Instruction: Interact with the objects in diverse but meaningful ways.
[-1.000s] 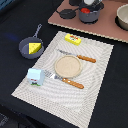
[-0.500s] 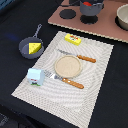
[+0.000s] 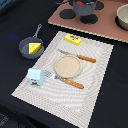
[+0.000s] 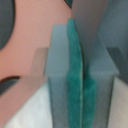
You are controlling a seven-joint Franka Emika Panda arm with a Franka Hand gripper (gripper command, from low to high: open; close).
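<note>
My claw (image 4: 75, 75) fills the wrist view, its pads (image 4: 59, 70) pressed together on a thin green layer with the grey pot's edge between them, so it reads as holding the pot, over a pinkish surface. In the exterior view the claw itself is not visible. On the dark tabletop (image 3: 20, 20) lies a striped placemat (image 3: 95, 95). The dark grey frying pan (image 3: 30, 47) sits just off the mat on the exterior view's left, and the holed yellow cheese wedge (image 3: 34, 47) rests inside it. The white-blue milk carton (image 3: 34, 76) stands upright on the mat's near left corner. The yellow rectangular box (image 3: 73, 39) lies flat at the mat's far edge. A round wooden plate (image 3: 67, 65) sits mid-mat, a knife (image 3: 79, 56) beyond it and a fork (image 3: 65, 80) before it. A grey pot (image 3: 84, 7) is held above the pink stovetop (image 3: 107, 27).
</note>
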